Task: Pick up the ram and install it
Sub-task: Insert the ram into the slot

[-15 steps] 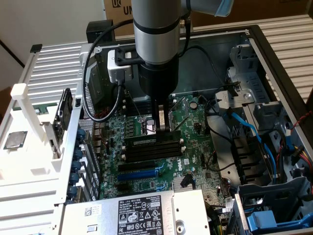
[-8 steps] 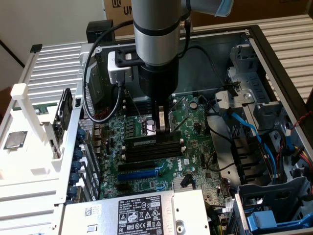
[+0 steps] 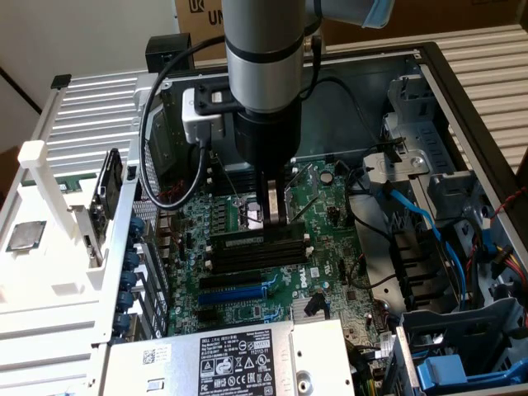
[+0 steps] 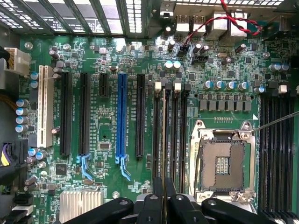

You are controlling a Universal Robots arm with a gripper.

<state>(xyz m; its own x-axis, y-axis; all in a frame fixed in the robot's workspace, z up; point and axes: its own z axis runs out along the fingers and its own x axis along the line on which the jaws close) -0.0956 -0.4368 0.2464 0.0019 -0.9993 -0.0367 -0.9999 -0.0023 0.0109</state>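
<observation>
The ram (image 3: 247, 240) is a thin dark stick with a small white label. It hangs on edge just above the black memory slots (image 3: 257, 257) on the green motherboard (image 3: 330, 206). My gripper (image 3: 276, 216) comes straight down from the arm onto the stick's top edge. In the wrist view the ram (image 4: 164, 130) shows edge-on as a thin line among the slots (image 4: 181, 130), running into my gripper (image 4: 163, 191). The two black fingers (image 4: 158, 186) stand almost together, pinching the stick.
An empty processor socket (image 4: 222, 163) lies beside the memory slots, with expansion slots (image 4: 121, 116) on the other side. The open computer case (image 3: 429, 66) walls in the board; blue cables (image 3: 421, 219) and drive bays crowd the exterior view's right. A white fixture (image 3: 49, 247) holds a silver chip (image 3: 25, 235).
</observation>
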